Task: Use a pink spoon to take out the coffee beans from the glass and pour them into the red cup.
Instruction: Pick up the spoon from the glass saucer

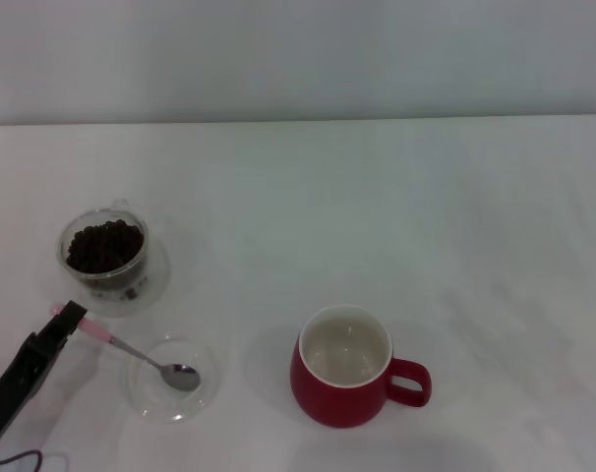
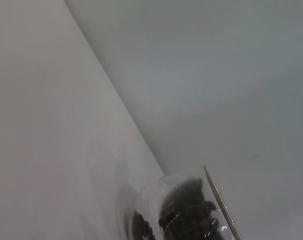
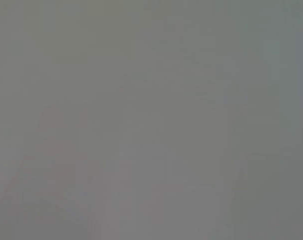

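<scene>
Fingers (image 1: pixel 70 317) of left gripper (image 1: pixel 68 319) clamped pink spoon (image 1: pixel 131 352) at handle tip — bowl lay in dish (image 1: pixel 208 388); thin hold risked twisting, missing glass (image 1: pixel 107 258).

Head view: high, looking forward and down over the whole desk (image 1: pixel 377 197) to its far edge. Left wrist view: low, close by the glass (image 2: pixel 181 210), shared with head view (image 1: pixel 104 258). Right wrist view: blank grey.

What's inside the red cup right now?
The rounded red ceramic cup shows only a bare white inside, no dark coffee beans; those sit in the small clear glass. Its near inner wall is hidden.
</scene>
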{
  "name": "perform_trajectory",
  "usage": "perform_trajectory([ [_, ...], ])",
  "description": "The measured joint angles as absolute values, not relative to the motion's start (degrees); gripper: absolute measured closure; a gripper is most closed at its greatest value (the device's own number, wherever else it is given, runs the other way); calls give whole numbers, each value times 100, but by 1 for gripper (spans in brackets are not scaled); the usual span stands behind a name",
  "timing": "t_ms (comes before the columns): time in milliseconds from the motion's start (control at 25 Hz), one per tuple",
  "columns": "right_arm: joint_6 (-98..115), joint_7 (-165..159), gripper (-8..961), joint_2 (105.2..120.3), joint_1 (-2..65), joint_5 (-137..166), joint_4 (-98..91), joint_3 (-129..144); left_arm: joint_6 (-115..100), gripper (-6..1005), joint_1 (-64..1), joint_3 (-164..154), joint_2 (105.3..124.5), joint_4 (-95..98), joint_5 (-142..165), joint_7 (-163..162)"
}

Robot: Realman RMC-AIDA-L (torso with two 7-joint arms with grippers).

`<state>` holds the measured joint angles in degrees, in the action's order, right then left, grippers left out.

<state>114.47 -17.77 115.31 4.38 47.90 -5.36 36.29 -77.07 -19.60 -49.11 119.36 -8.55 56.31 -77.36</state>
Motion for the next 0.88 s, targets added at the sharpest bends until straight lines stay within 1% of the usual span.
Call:
perform_trajectory([
  [360, 11442, -1774, 282, 11531, 456, 4790, -528, 3663, -7856, 872, -1897, -5016, 11928, -697, 5666, -7706],
  [640, 11449, -1750, 282, 11531, 499, 4790, -444, 3734, -8620, 873, -1566, -5419, 11913, 94, 5686, -7712],
  [800, 11503, -1617, 282, 11531, 516, 4790, -376, 3853, -8952, 873, -1402, -5620, 11867, 622, 5688, -7825],
  [880, 11543, -1555, 283, 11533, 524, 4790, -352, 3933, -9019, 873, -1337, -5692, 11795, 978, 5704, -8053],
])
